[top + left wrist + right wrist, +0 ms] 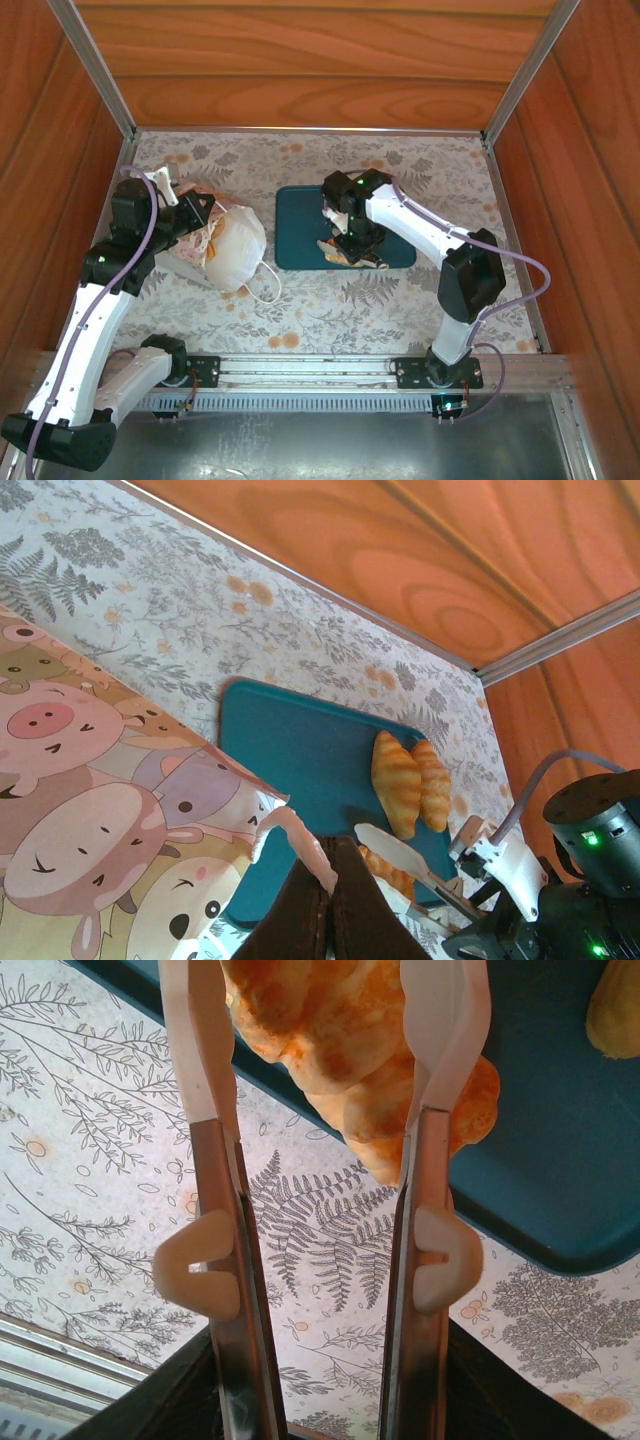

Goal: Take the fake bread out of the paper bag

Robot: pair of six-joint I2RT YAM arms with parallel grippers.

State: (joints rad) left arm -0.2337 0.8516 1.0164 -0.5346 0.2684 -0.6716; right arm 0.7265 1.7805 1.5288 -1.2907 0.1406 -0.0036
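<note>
The paper bag point(236, 246) lies tipped on the table at the left; its side printed with cartoon pigs point(100, 810) is close to the left wrist camera. My left gripper point(333, 880) is shut on the bag's pinkish cord handle point(295, 838). My right gripper point(350, 250) is over the near edge of the teal tray point(300, 232). Its white fingers point(200, 1060) are closed on either side of a golden-brown piece of fake bread point(340, 1050). Two croissants point(397, 780) point(433, 785) lie side by side on the tray point(290, 750). The inside of the bag is hidden.
Wooden walls with metal corner posts point(100, 75) enclose the patterned tablecloth point(400, 300) on three sides. Another golden pastry point(615, 1010) lies on the tray point(560, 1160) to the right of the held one. A metal rail point(300, 372) carries both arm bases.
</note>
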